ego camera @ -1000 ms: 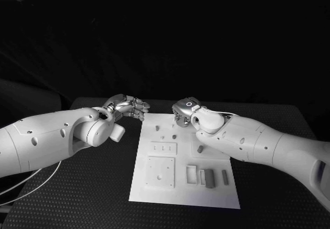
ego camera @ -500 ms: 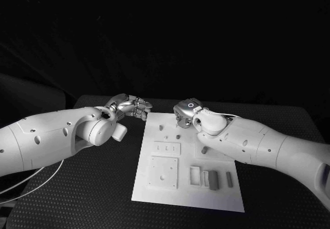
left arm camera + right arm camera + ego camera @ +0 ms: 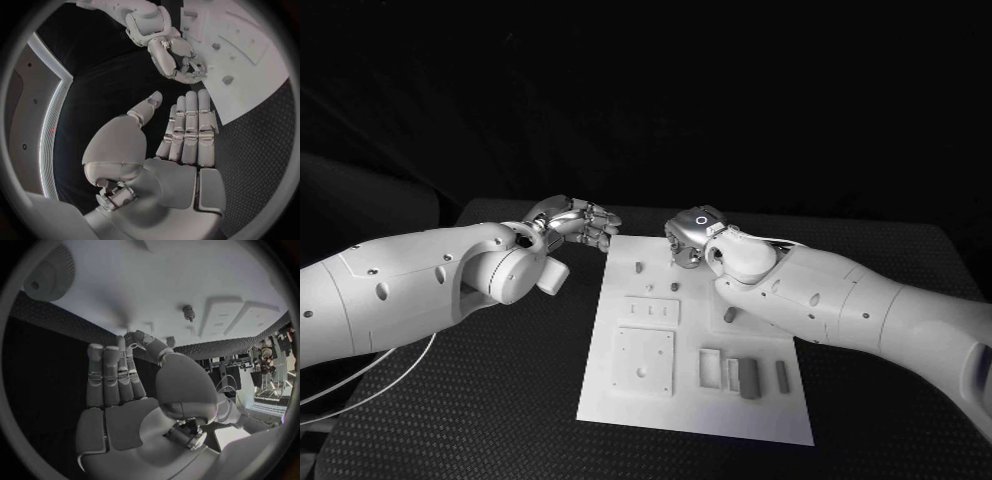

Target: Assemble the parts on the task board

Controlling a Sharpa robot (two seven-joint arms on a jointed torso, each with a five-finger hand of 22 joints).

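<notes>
The white task board [image 3: 635,400] lies in the middle of the black table. Two upright grey parts [image 3: 749,378] stand side by side near its front right corner, beside a shallow frame [image 3: 708,368]. Small pegs [image 3: 638,267] stand at its far end, and another peg [image 3: 188,313] appears in the right wrist view. My left hand [image 3: 574,222] hovers off the board's far left corner, its fingers [image 3: 190,130] straight and together, the thumb apart, holding nothing. My right hand [image 3: 689,238] hangs over the board's far edge [image 3: 262,75] with thumb and index finger pinched together, most likely on a small part.
A raised square plate [image 3: 642,362] and a slotted block [image 3: 651,311] sit on the board's left half. Black textured table [image 3: 473,400] surrounds the board on both sides. Both white forearms reach in low over the table, the right one [image 3: 848,300] crossing the board's right edge.
The camera has shifted a little. Both hands stay at the board's far end, and nothing has been picked up or set down.
</notes>
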